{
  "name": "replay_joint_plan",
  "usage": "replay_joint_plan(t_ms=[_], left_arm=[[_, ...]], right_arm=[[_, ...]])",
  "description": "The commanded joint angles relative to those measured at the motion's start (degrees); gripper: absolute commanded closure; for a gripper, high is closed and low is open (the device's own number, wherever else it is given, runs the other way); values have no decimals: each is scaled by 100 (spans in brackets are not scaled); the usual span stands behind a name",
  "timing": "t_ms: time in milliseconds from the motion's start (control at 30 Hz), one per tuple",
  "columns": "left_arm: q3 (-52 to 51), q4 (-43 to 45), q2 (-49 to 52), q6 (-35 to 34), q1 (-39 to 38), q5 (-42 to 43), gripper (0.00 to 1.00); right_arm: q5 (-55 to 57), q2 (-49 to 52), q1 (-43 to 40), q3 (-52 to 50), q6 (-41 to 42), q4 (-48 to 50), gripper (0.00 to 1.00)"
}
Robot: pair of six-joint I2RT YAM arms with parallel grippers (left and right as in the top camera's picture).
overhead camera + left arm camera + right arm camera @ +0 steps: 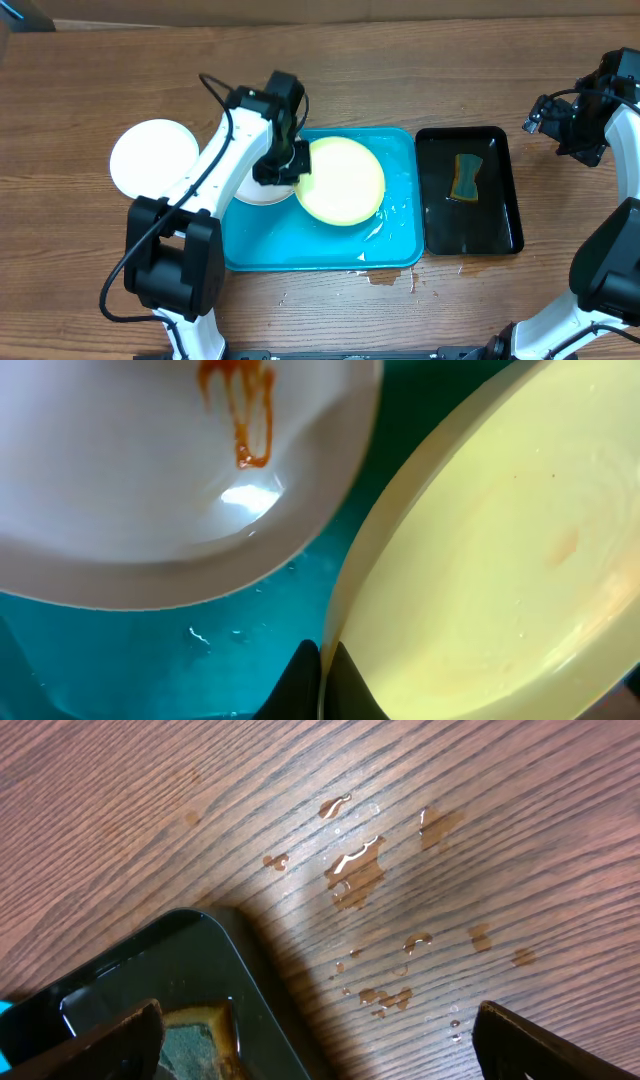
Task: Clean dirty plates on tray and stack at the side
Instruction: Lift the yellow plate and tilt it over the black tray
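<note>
The pale yellow-green plate point(343, 180) is held tilted above the turquoise tray point(320, 250). My left gripper point(290, 160) is shut on its left rim; in the left wrist view the fingers point(323, 678) pinch the edge of the yellow-green plate point(500, 560). A white plate with an orange smear point(150, 480) lies in the tray just left, partly under my arm point(262, 193). Another white plate point(152, 157) rests on the bare wood at the left side. My right gripper point(315, 1040) is open and empty above the bare wood right of the black tray.
A narrow black tray point(495, 235) with a teal-and-yellow sponge point(466, 177) stands right of the turquoise tray. Water drops lie on the wood point(355, 870) beside it and below the turquoise tray's front edge point(385, 277).
</note>
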Motion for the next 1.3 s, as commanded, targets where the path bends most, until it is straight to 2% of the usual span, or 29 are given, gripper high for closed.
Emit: replay_joint_plan(t_ms=[0, 167, 333, 567, 800, 1033, 1267], left_arm=[[708, -179, 66, 151, -52, -61, 96], [1355, -214, 66, 4, -273, -79, 96], [1585, 9, 66, -334, -741, -719, 96], [1587, 601, 66, -352, -1707, -1569, 96], [1587, 1187, 68, -348, -2739, -2940, 96], [1587, 1563, 68, -240, -3646, -4909, 96], [1587, 2190, 68, 638, -4262, -6008, 96]], right_arm=[[-4, -31, -11, 63, 13, 37, 0], [-2, -31, -11, 63, 13, 37, 0], [-4, -31, -13, 63, 13, 37, 0], [-4, -31, -13, 63, 13, 35, 0], [-4, -31, -11, 63, 13, 35, 0], [-4, -31, -13, 63, 13, 37, 0], [-2, -31, -11, 63, 13, 37, 0]])
